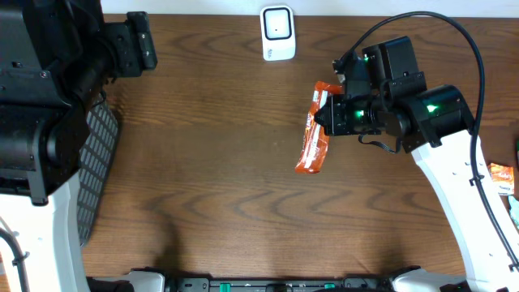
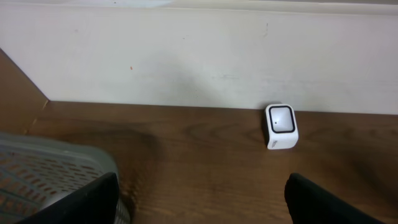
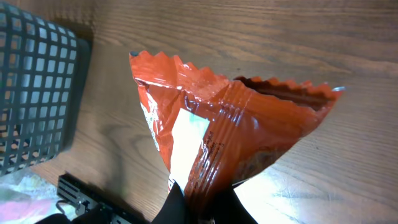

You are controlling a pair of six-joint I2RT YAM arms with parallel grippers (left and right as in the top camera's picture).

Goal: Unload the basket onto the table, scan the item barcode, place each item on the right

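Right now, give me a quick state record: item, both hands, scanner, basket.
item: orange snack packet, pinched at one end, hanging toward the table
right hand: shut on the packet
left hand: open, empty, at the far-left corner, pointing toward the scanner
scanner: white, upright at the far edge by the wall, apart from the packet
basket: dark mesh, left side
barcode: not visible in any view
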